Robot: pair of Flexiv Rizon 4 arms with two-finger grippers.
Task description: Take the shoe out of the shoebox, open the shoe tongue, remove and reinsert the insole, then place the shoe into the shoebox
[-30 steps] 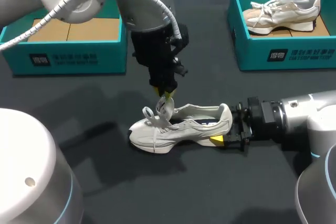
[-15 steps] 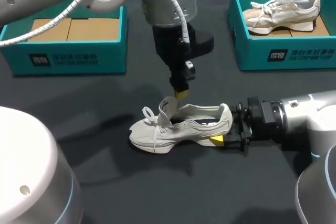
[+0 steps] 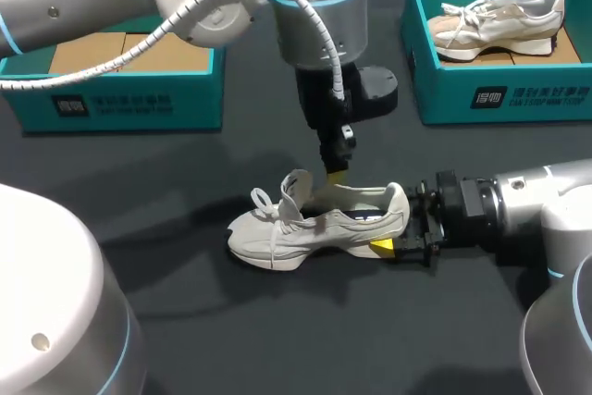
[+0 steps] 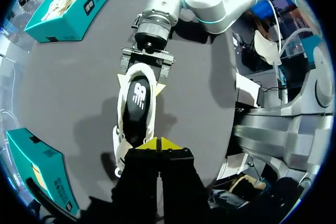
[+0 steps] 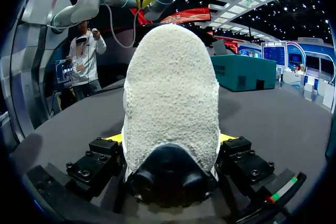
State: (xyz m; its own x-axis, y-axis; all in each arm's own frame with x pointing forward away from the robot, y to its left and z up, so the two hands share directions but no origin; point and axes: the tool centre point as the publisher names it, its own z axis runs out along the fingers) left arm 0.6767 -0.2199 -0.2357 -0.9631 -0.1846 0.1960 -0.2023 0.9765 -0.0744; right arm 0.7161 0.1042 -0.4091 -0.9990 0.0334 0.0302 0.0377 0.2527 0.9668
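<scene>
At ten o'clock from the sneaker (image 3: 314,228) sits the left shoebox (image 3: 139,104), holding only cardboard lining. We judge the first step done, since the sneaker stands on its sole on the tabletop (image 3: 277,321), toe toward nine o'clock and heel toward three.

Our left pincer (image 3: 336,173) hangs just above the sneaker's opening, at its twelve o'clock. Its yellow tips are pressed together, with nothing seen between them. The tongue (image 3: 296,187) stands lifted toward the toe, apart from those tips, so the opening step looks done too.

In the left wrist view the dark insole (image 4: 137,98) lies flat inside the sneaker. We reckon pulling it out, refitting it and boxing the sneaker are all left to do.

At three o'clock our right pincer (image 3: 400,228) pinches the heel from both sides.

Further out, at two o'clock, the right shoebox (image 3: 504,99) holds a second sneaker (image 3: 499,18), well apart from the work.

The loose laces (image 3: 264,201) beside the tongue could snag. The only way in is from above, between the tongue and the clamped heel.
</scene>
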